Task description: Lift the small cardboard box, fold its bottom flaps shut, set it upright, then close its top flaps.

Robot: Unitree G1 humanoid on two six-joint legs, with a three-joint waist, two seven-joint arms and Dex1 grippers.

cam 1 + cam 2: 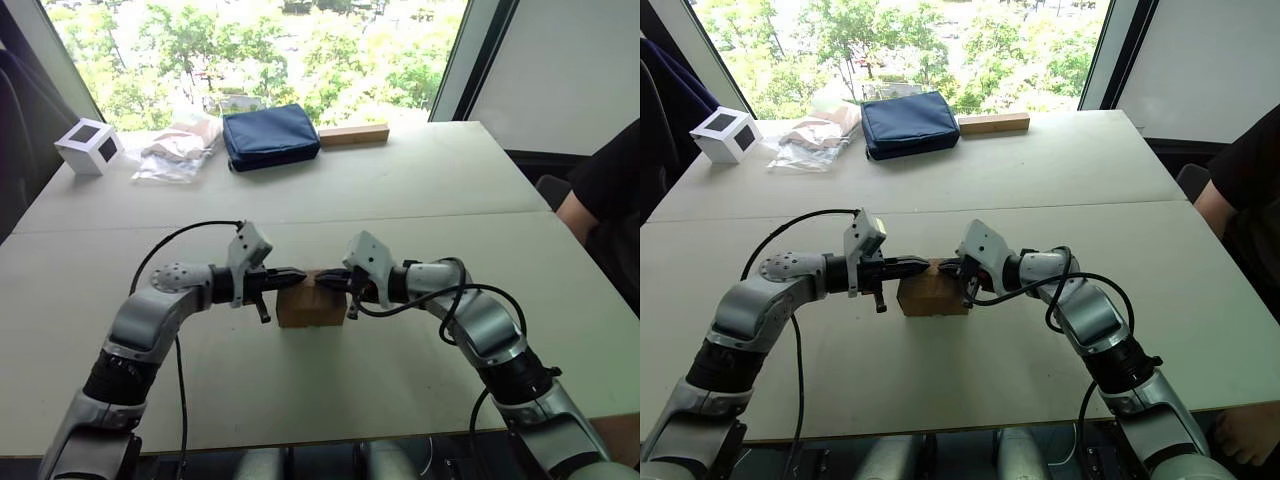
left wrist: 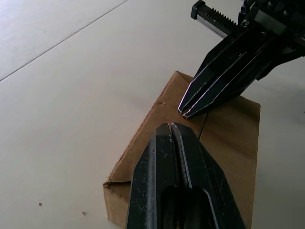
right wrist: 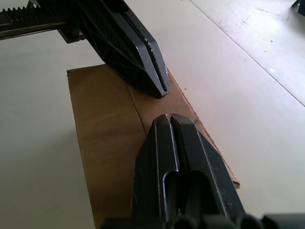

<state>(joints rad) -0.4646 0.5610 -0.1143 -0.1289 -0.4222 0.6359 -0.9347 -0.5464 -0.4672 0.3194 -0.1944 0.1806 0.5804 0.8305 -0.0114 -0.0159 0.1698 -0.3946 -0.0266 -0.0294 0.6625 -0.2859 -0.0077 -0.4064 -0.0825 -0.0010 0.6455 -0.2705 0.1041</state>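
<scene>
Small cardboard box on table — flaps closed.

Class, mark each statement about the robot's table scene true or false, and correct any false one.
1. Both grippers have their fingers shut. True: the left gripper and right gripper each show fingers pressed together.
2. The small cardboard box is lifted off the table. False: it rests on the table.
3. The two grippers' tips meet over the box's top face. True.
4. The blue pouch lies beside the box. False: it lies at the far edge near the window.
5. The white cube sits on the far right corner. False: it sits at the far left.
</scene>
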